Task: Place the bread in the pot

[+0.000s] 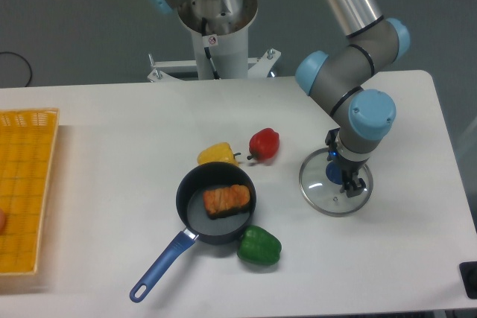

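Lying inside the pot (216, 204), the bread (226, 199), gripper (348, 183) well apart to the right over glass lid (332, 185) at its blue knob (335, 173), finger opening impossible to tell, green pepper (259, 245) touching pot rim

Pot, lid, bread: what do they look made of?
Pot: dark grey, matte, probably coated metal; its long blue handle looks like plastic. Lid: clear, the table shows through it, so glass or clear plastic, with a thin shiny rim, likely metal. Bread: uniform orange-brown top, darker edges; could be a toy, can't tell.
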Controlling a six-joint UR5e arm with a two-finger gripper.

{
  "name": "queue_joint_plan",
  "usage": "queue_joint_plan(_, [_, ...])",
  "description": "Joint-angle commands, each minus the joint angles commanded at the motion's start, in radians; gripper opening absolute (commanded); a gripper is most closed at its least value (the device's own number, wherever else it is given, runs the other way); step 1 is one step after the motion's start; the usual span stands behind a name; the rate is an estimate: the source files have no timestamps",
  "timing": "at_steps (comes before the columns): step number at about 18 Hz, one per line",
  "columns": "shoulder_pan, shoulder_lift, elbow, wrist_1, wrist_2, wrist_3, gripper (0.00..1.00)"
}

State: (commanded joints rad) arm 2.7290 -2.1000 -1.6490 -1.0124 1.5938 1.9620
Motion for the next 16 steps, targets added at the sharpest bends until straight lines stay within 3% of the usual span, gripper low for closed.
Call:
queue_joint_plan(10, [0.000,0.002,0.000,0.000,0.002,-0.006,0.70])
queue_joint_plan(16, [0.000,0.002,0.002,0.000,0.002,-0.009,0.62])
